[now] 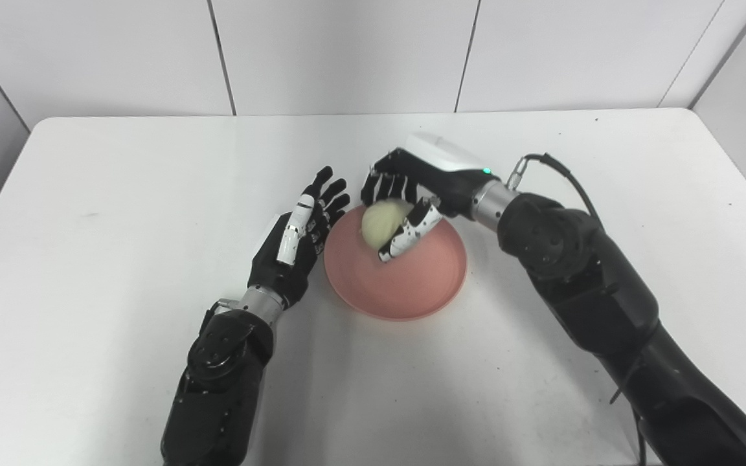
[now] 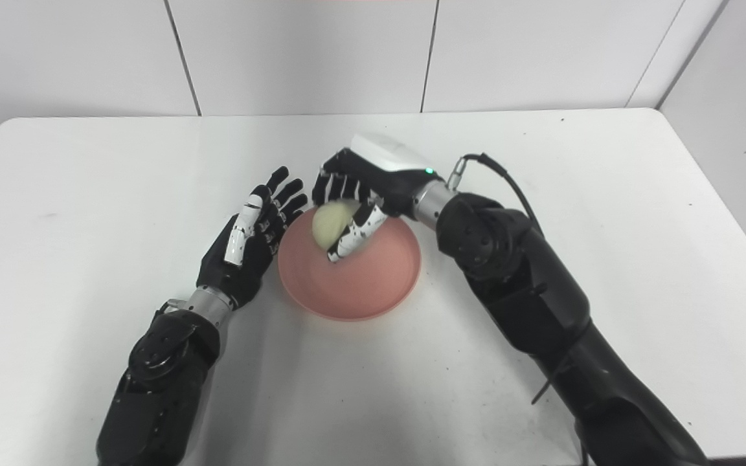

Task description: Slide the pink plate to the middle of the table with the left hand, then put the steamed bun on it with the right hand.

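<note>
Right hand (image 1: pixel 405 200) grips bun (image 1: pixel 383 222) over plate (image 1: pixel 412 285), ready for release. Left hand (image 1: pixel 298 243) open beside rim, plate mid-bench (image 1: pixel 120 194).

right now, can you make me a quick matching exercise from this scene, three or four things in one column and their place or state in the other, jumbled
Things:
1. left hand
2. right hand
3. steamed bun
4. pink plate

States:
A. lies near the middle of the table, holding nothing but what hangs over it
B. open, fingers apart, at the plate's left rim
C. shut around the bun
D. pale and round, held over the plate's far part

Pairs: 1-B, 2-C, 3-D, 4-A
</note>
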